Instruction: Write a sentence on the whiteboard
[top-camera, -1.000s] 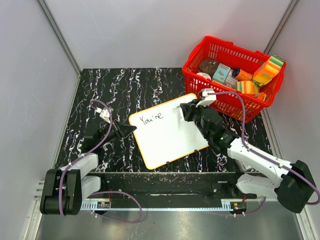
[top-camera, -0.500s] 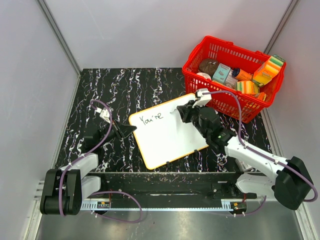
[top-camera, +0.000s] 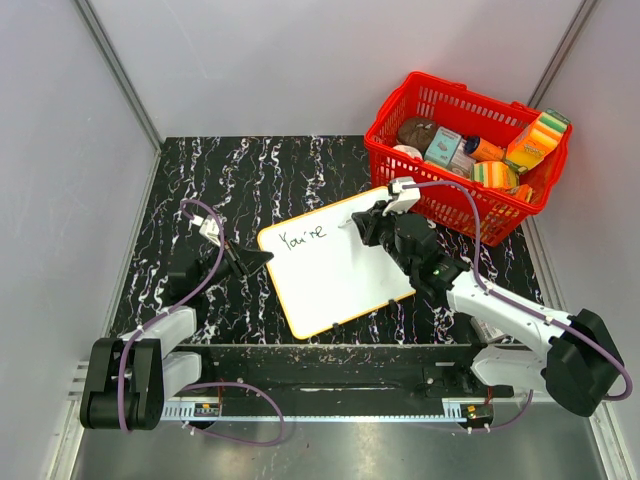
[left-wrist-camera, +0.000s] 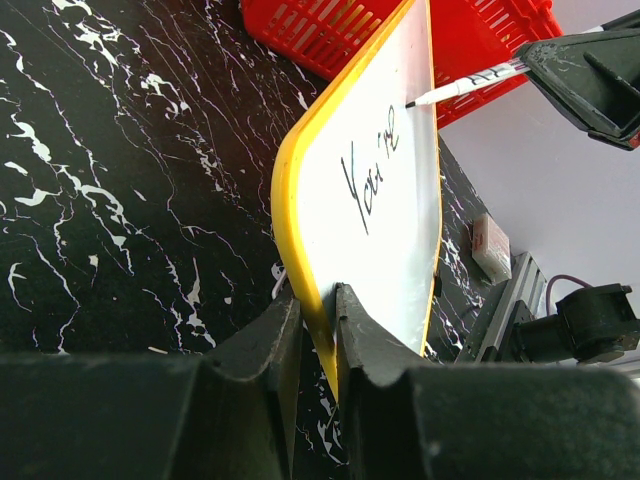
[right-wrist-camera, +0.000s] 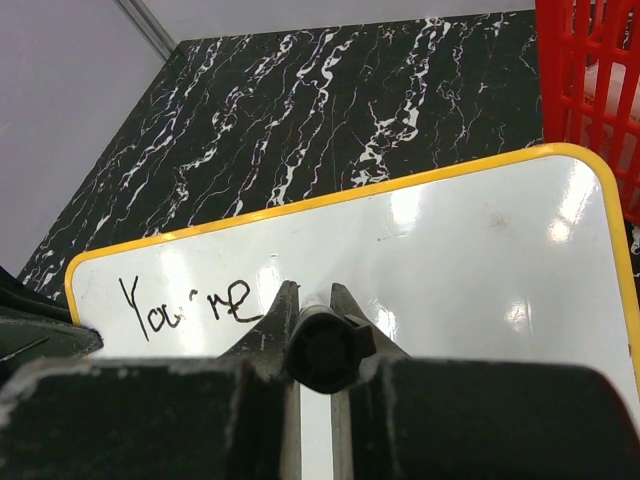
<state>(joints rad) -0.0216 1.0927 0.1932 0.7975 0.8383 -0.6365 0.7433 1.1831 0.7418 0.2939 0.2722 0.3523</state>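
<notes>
Though started (only "You're" legible, far-left corner), judged early: whiteboard (top-camera: 335, 265) on table (top-camera: 250, 170) left of red basket (top-camera: 505, 215), left rim pinched between jaws of left gripper (top-camera: 260, 258); marker (left-wrist-camera: 470, 85) clamped in right gripper (top-camera: 368, 222), tip just right of word; remainder unwritten.

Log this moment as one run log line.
left claw: shut on whiteboard edge | right claw: shut on marker | marker tip: at board, just past "You're" | written: "You're" only
</notes>
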